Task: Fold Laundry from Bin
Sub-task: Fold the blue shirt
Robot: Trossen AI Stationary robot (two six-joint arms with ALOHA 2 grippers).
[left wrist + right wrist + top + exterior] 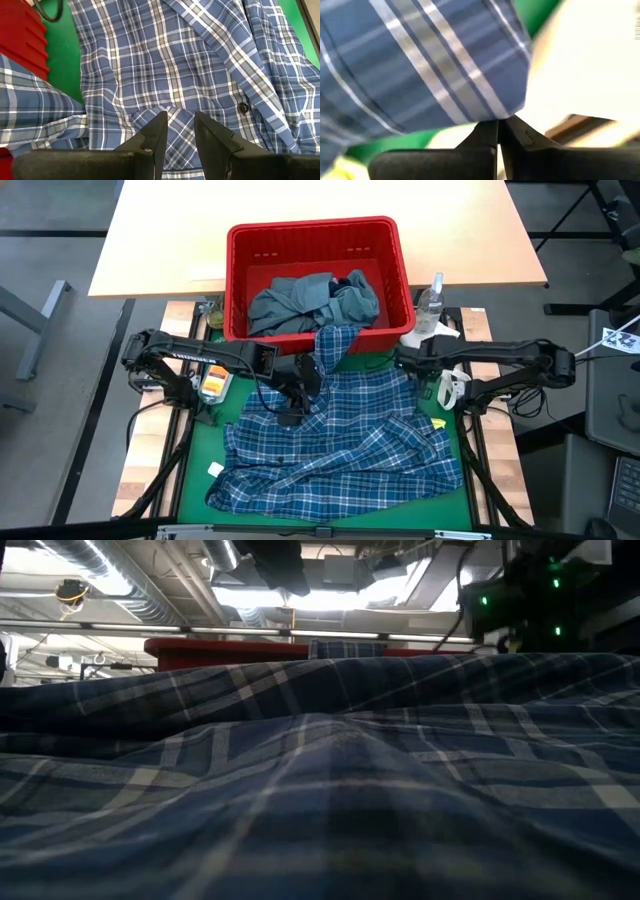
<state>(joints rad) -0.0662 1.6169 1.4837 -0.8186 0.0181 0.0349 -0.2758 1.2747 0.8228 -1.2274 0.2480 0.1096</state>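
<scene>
Blue-white plaid shirt (340,450) lies spread over the green mat (200,455), one sleeve trailing up over the rim of the red bin (312,230), where a grey-blue garment (300,300) sits bunched inside. From above, the left gripper (292,408) hovers over the shirt's upper-left part, near the collar end; the right gripper (408,360) sits at the shirt's upper-right edge, just beside the bin's corner. Low view: plaid folds fill the frame, bin rim barely showing beyond; nothing useful on either gripper. Left wrist view: fingers (159,131) parted a little, tips well above the cloth (190,60) with no fold between them, so released. Right wrist view: fingers pressed together at the tips, a shirt edge (420,65) right above them; probably pinching the hem, though the contact is too close to be sure. Risk: with the sleeve draped over the bin rim, any pull could snag it or drag the bin; a thin pinch at the right edge could slip free.
</scene>
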